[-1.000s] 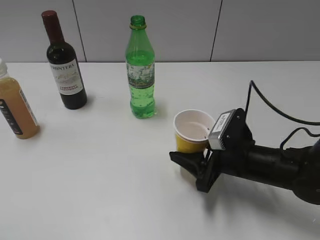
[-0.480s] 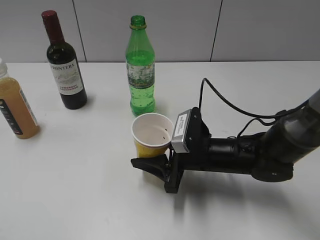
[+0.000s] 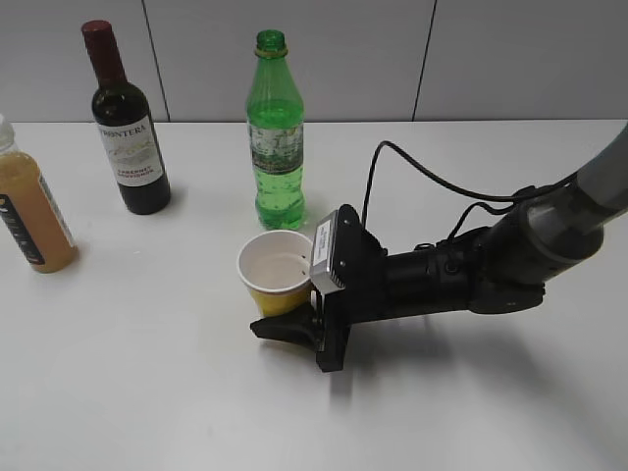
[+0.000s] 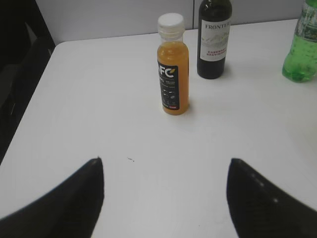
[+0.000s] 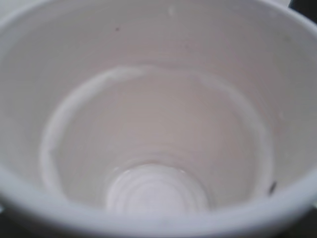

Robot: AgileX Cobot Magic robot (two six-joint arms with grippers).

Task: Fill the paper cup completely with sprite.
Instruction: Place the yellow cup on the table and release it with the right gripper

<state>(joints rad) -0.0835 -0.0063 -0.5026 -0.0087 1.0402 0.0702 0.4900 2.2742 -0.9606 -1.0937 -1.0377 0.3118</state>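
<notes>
The paper cup [image 3: 277, 273] stood upright near the middle of the white desk [image 3: 147, 373], its yellow wall low and its white inside bare of liquid. In the right wrist view the paper cup [image 5: 158, 119] filled almost the whole picture, with only faint rings down its wall and a small dark speck at about 4 o'clock. The right end effector [image 3: 299, 319] was clamped on the cup from its 3 o'clock side, one black finger [image 3: 285, 329] showing under the cup's lower wall, and the dark arm ran off toward 3 o'clock.

The sprite [image 3: 275, 132] stood just beyond the cup at about 12 o'clock, upright and apart from it, its green bottle capped. Farther out toward 10 o'clock stood a dark wine bottle [image 3: 126, 123], and at 9 o'clock, at the picture's edge, an orange juice bottle [image 3: 29, 211].

The left end effector [image 4: 163, 198] hung over a bare part of the desk with its two black fingertips [image 4: 74, 198] spread wide and nothing between them. From there the juice bottle [image 4: 173, 67] was at 12 o'clock, the wine bottle [image 4: 214, 39] just behind it toward 1 o'clock.
</notes>
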